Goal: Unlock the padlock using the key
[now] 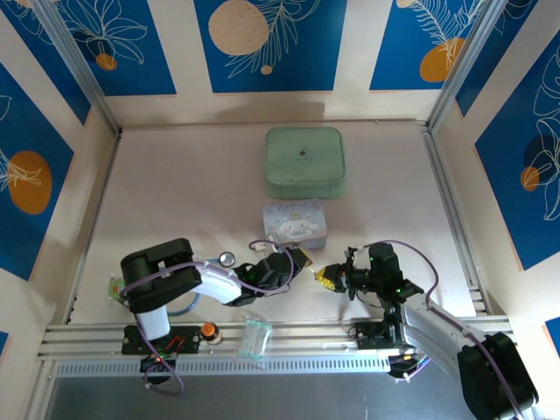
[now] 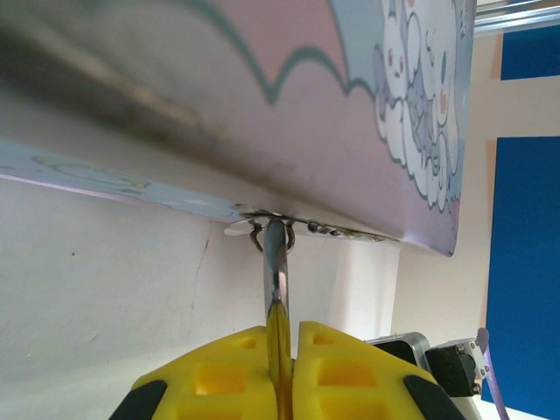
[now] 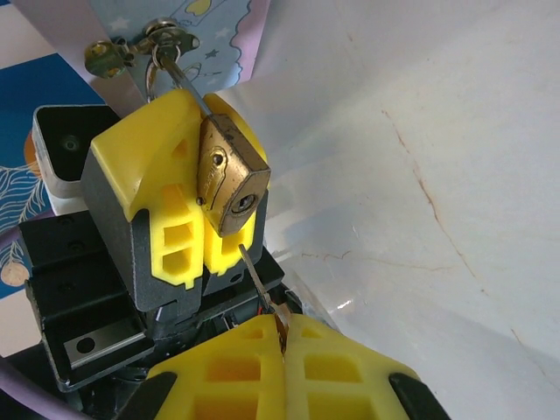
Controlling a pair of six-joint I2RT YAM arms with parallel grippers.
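Clearly the step in hand is lining the key up for insertion. Just off the near edge of the cartoon tin (image 1: 295,224), the left end effector (image 2: 282,346) is clamped narrow on the brass padlock (image 3: 229,179). The padlock's silver shackle (image 2: 275,262) is threaded through the tin's hasp (image 3: 166,37). Its long axis runs from that hasp away from the tin toward the right arm, with the keyhole (image 3: 244,203) facing outward.

Farther from the tin, the key (image 3: 255,278) is pinched in the closed right end effector (image 3: 282,337), its blade pointing back toward the tin. The tip sits just beside the lock body's lower edge, offset from the keyhole and not yet in it.

The next move, I judge, calls for a small shift to centre the tip on the slot, a straight push along the padlock's axis, then a twist against the left grip.
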